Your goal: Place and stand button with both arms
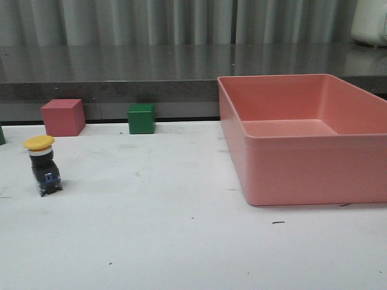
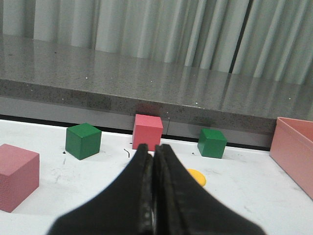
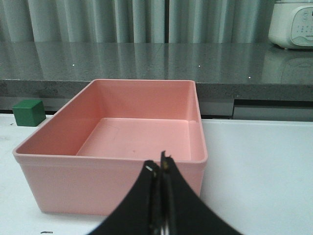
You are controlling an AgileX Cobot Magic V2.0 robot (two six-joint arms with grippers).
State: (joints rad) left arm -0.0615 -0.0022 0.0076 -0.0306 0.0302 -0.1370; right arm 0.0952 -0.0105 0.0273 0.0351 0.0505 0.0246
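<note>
left tool (image 2: 154, 152) pressed together, pinching nothing, pointed toward pink cube (image 2: 147, 132) with yellow cap just beyond the tips. right tool (image 3: 160, 169) also pressed together, empty, facing pink bin (image 3: 112, 152). button (image 1: 43, 165) standing upright on white counter (image 1: 181, 241), yellow cap up, black body down, well left of the bin, in front of pink cube and green cube (image 1: 141, 118) at the back edge. already looks stood, so probably little left beyond confirming it stays put. if adjusting: spread left tool first, approach low from the side, pinch black body below the silver collar, avoid knocking the top-heavy cap, release gently straight away from it.
</note>
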